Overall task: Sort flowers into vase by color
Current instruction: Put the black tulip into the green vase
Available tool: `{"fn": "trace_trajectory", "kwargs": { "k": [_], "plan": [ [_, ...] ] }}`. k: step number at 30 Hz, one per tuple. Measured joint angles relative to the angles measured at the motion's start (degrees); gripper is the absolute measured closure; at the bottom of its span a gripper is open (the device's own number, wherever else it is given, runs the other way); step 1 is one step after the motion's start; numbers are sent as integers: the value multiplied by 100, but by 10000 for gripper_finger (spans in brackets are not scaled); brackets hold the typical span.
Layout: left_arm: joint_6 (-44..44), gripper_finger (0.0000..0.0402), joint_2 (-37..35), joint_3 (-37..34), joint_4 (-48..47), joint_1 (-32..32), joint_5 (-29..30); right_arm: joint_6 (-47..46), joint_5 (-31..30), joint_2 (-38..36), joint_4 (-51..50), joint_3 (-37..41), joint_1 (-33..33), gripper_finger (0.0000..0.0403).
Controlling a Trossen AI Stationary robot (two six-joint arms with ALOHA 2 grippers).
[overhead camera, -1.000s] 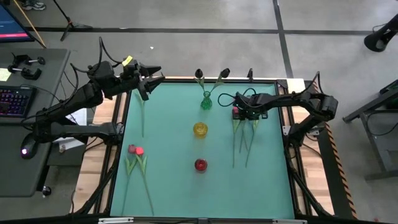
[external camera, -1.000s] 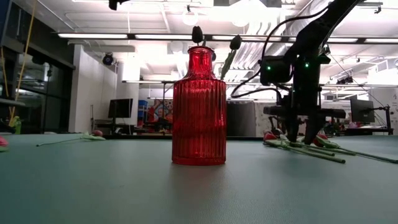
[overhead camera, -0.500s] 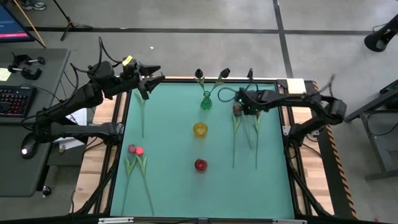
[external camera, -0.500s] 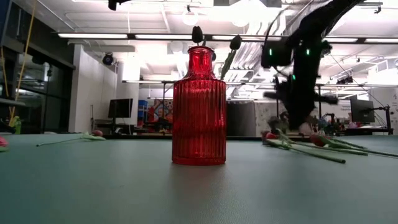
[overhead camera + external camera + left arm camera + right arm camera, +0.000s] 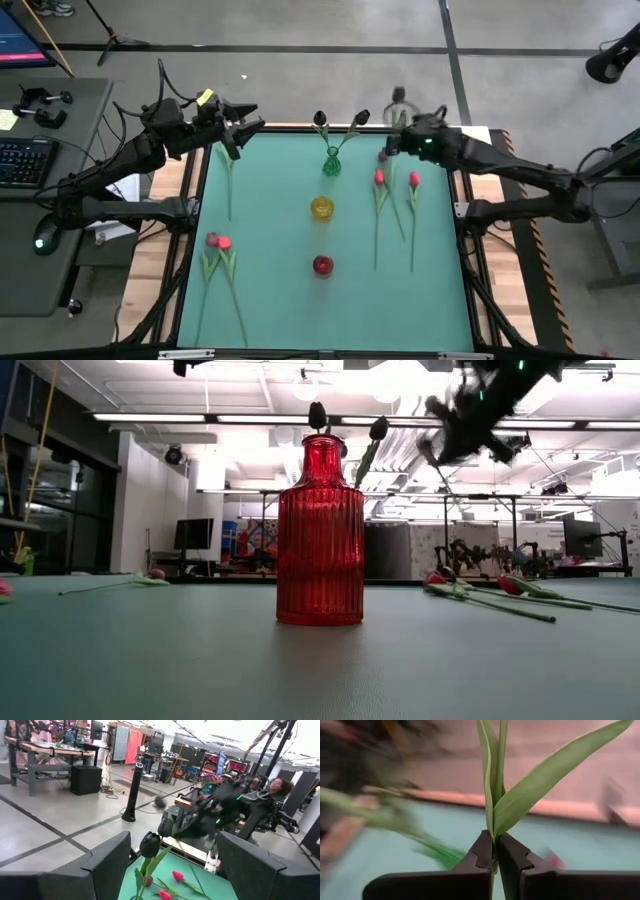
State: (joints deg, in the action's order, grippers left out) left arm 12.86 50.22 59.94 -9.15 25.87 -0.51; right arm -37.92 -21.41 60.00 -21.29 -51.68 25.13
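Right gripper (image 5: 495,851): your fingers are clamped on the thin green stem of a dark-headed artificial tulip (image 5: 492,795), leaves rising past the tips.
Where it is: raised over the far right corner of the teal table (image 5: 270,300).
Key relation: the small green glass vase (image 5: 331,162) lies just to its left; stem axis unclear.
Left gripper (image 5: 240,127): fingers apart, waiting at the far left corner.

The floor (image 5: 300,25) is grey concrete with dark lines. A desk (image 5: 40,170) with a keyboard (image 5: 25,160) stands beside the table. Long ceiling lights (image 5: 200,417) shine above.
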Motion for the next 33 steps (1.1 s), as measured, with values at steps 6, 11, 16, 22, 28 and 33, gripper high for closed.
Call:
{"fn": "trace_trajectory", "kwargs": {
  "k": [6, 11, 16, 22, 28, 33],
  "plan": [
    [-4, 117, 1, 0, -1, -1, 125, 1547, 1339, -234, 2622, -7, -665, 402],
    [-4, 117, 2, 0, -1, 0, 144, 2582, 1723, 159, 4324, -9, -1491, 403],
    [-169, 117, 2, 0, 0, 0, 315, 4510, 936, 886, 5362, -9, -1808, 403],
    [-254, 117, 2, 0, 0, 0, 466, 4608, 296, 1815, 6308, -9, -1481, 403],
    [-258, 117, 1, 0, 0, 0, 466, 4676, -45, 2261, 6643, -9, -1221, 403],
    [-261, 117, 2, 0, 0, 0, 466, 4578, -68, 2481, 6777, -9, -1039, 403]
  ]
}}
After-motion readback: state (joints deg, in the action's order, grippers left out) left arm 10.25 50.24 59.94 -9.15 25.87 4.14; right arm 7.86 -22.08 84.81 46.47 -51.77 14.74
